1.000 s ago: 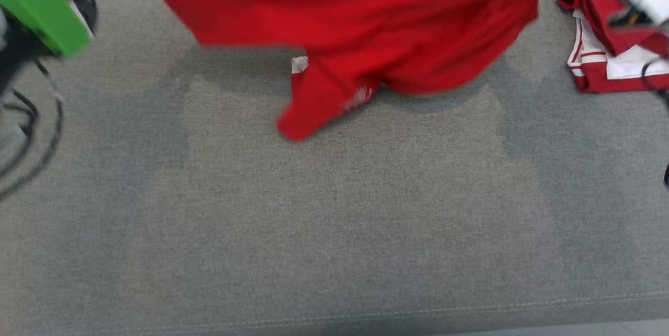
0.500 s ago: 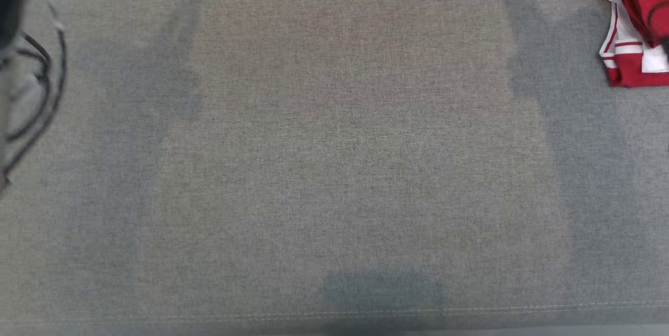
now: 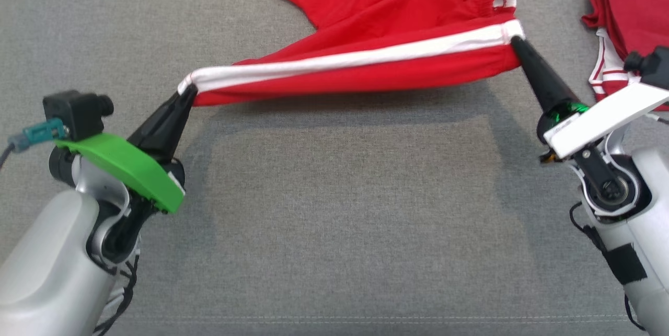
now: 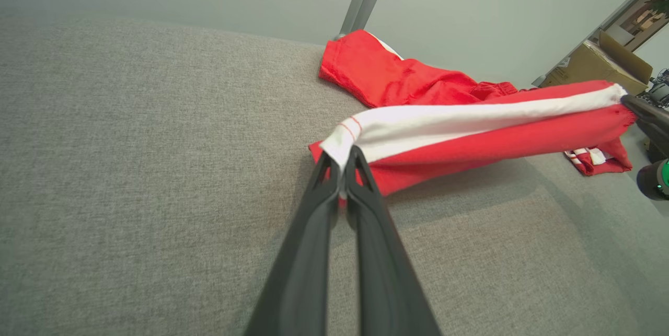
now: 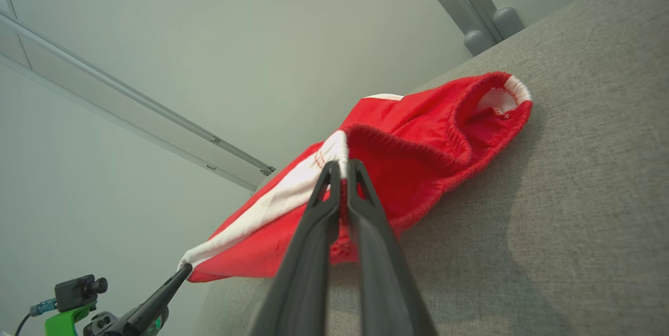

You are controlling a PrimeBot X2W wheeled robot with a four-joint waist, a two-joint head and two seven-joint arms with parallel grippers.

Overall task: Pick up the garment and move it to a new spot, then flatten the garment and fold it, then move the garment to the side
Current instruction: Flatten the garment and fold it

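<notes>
1. Nearest the cushion's [image 3: 334,221] front edge, the left fingers [image 3: 166,119] were clamped on the shorts' [image 3: 366,72] leg hem. The right fingers [image 3: 538,77] were clamped on the waistband. Both gripped at the white stripe.
2. The shorts hung taut over the cushion's middle, the rest trailing toward its back. They looked light, limp and apt to sag, so hem and elastic seemed the surest holds.
3. The right wrist view showed the waistband's open mouth. The left wrist view showed a box [image 4: 601,61] beyond the cushion.
</notes>
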